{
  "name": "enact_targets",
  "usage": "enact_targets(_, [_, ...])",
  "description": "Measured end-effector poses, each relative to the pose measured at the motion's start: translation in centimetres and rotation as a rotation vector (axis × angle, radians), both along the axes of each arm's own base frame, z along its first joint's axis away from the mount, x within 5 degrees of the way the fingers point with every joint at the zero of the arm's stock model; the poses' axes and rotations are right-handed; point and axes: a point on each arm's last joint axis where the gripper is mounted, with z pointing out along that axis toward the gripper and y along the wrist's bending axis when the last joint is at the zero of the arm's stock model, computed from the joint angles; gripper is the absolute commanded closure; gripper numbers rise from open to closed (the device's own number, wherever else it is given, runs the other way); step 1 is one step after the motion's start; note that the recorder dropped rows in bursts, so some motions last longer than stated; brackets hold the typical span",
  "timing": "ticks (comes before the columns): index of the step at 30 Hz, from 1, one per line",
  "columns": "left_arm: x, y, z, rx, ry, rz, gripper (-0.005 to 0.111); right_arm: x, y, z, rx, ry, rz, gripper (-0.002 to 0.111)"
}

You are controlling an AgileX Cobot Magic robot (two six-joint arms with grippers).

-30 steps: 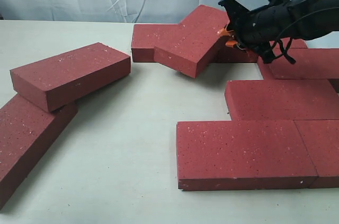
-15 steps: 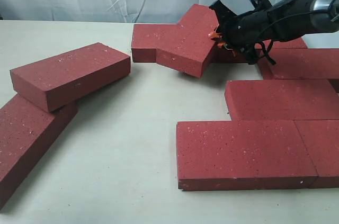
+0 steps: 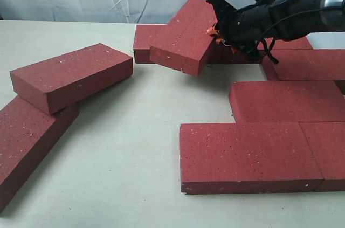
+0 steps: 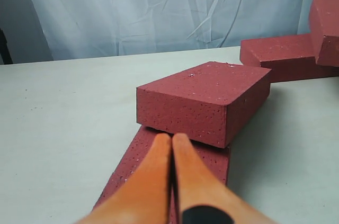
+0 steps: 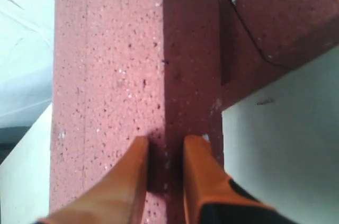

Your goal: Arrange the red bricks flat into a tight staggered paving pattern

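My right gripper (image 3: pixel 215 30) reaches in from the right at the back and pushes with nearly shut fingers against the side of a tilted red brick (image 3: pixel 182 38). That brick's low end hangs just above the table, and it leans over a flat brick (image 3: pixel 144 39) behind it. In the right wrist view the orange fingers (image 5: pixel 193 166) press against the brick (image 5: pixel 116 75) at its edge. The left gripper (image 4: pixel 172 140) is shut and empty. It hovers over a flat brick (image 4: pixel 137 160) that carries another brick (image 4: pixel 204 99) leaning on it. The left gripper does not show in the exterior view.
Several bricks lie flat and tight at the right: a front one (image 3: pixel 250 155), one beside it (image 3: pixel 329 150), one behind (image 3: pixel 285 101) and one further back (image 3: pixel 310 63). At the left a brick (image 3: pixel 73 74) leans on a lower one (image 3: pixel 27 139). A pale curtain hangs behind the table.
The right gripper has pushed the brick a little to the left, so the brick tilts more steeply. The other bricks have not moved.
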Motion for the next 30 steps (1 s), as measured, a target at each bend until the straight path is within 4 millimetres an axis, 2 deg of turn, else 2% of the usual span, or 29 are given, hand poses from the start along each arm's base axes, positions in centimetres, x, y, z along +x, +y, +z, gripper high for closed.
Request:
enact_targets(8, [0.0,0.0,0.0,0.000,0.000,0.000,0.107,-6.7,0.6,0.3,-0.022,0.011,-0.222,0.108])
enact_targets(11, [0.0,0.0,0.0,0.000,0.000,0.000,0.107,-9.1,2.0,0.5,-0.004,0.006,-0.302,0.108])
enact_targets(15, [0.0,0.0,0.0,0.000,0.000,0.000,0.107,-11.3,4.0,1.0,0.019,-0.068,-0.427,0.108])
enact_targets(19, [0.0,0.0,0.0,0.000,0.000,0.000,0.107,-12.6,5.2,0.9,0.045,-0.146,-0.547,0.108])
enact_targets(25, [0.0,0.0,0.0,0.000,0.000,0.000,0.107,-12.4,5.8,-2.5,0.102,-0.091,-0.664,0.108])
enact_targets(30, [0.0,0.0,0.0,0.000,0.000,0.000,0.107,-12.1,6.2,-3.9,0.151,-0.081,-0.683,0.107])
